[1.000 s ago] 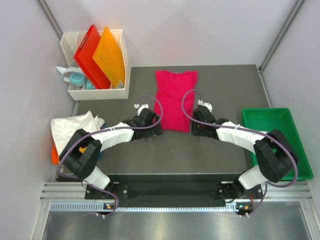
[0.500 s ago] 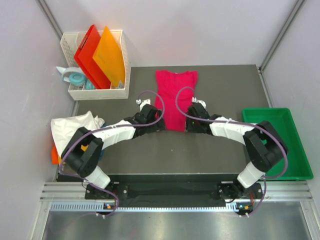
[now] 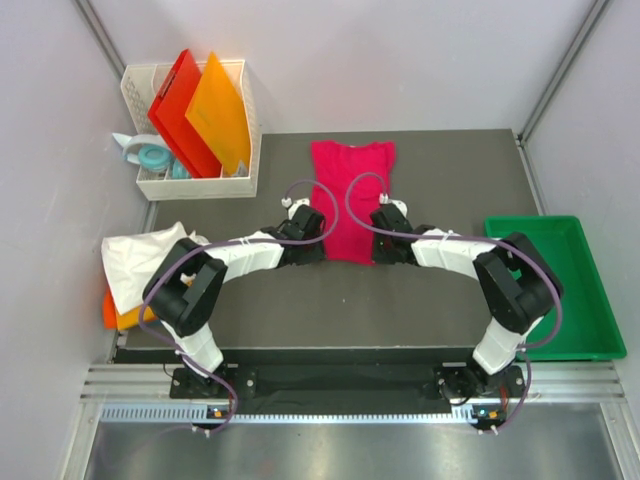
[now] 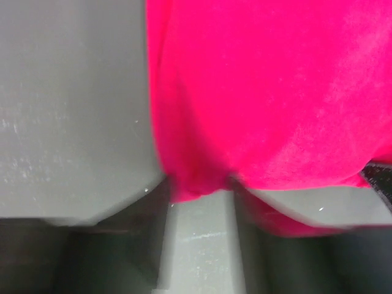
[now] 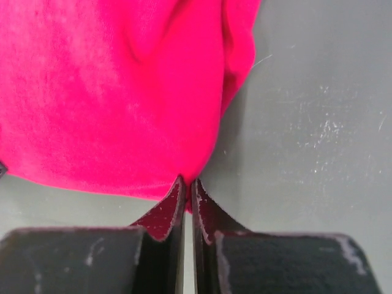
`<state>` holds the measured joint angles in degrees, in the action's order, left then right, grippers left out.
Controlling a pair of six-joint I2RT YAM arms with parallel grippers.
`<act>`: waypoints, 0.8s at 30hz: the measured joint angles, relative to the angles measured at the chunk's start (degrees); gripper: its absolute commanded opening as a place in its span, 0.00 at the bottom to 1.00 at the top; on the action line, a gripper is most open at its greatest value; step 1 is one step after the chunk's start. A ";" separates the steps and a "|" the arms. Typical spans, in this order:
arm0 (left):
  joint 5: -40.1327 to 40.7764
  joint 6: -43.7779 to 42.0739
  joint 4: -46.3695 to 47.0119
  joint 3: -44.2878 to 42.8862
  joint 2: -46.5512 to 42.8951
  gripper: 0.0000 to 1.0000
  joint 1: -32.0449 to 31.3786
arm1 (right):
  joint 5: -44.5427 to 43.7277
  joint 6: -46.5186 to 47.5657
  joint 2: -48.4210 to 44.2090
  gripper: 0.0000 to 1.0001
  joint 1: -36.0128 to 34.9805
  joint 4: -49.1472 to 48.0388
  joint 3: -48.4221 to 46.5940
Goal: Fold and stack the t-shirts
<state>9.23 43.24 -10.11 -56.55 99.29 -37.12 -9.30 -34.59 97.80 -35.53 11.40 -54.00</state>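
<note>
The crimson-pink t-shirt [image 3: 348, 198] lies flat, lengthwise, in the middle of the dark table. My left gripper [image 3: 312, 246] is at its near left corner. In the left wrist view a bunch of the hem [image 4: 199, 180] sits at the tips of the two dark fingers [image 4: 144, 233], which are closing on it. My right gripper [image 3: 381, 250] is at the near right corner, its jaws almost touching, shut on a thin fold of the hem [image 5: 202, 165]. A white t-shirt [image 3: 140, 255] lies crumpled at the table's left edge, over an orange one [image 3: 112, 314].
A white basket [image 3: 243, 120] at the back left holds a red board [image 3: 175, 110] and an orange board [image 3: 220, 112]. A green tray [image 3: 590, 290] stands at the table's right edge. Light blue tape rolls [image 3: 150, 157] lie in the basket.
Both grippers have slid inward onto the pink shirt's near corners. The right jaws have gone from half open to shut on the hem, and the left jaws have narrowed around the cloth.
</note>
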 measured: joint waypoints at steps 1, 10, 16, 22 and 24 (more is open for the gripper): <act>-0.04 0.07 -0.20 0.04 0.00 0.00 0.00 | -0.11 -0.24 0.00 0.00 0.00 0.04 0.02; -0.94 -0.22 -0.61 2.29 -1.84 0.00 -0.55 | -2.12 -2.64 -6.08 0.00 -1.03 0.09 6.43; -2.43 2.21 -2.89 8.98 -10.05 0.00 -2.43 | -1.77 -5.70 -12.13 0.00 -3.21 1.99 11.50; -2.80 6.56 -5.75 14.38 -18.58 0.00 -5.40 | -1.03 -9.25 -17.14 0.00 -5.81 3.45 15.65; -2.71 8.00 -6.54 15.74 -20.57 0.00 -6.95 | -0.94 -10.40 -18.84 0.00 -6.80 3.89 17.31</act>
<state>6.52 51.24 -16.64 -40.82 78.72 -44.07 -10.24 -44.99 78.96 -42.33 15.29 -36.69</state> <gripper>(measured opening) 0.034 0.014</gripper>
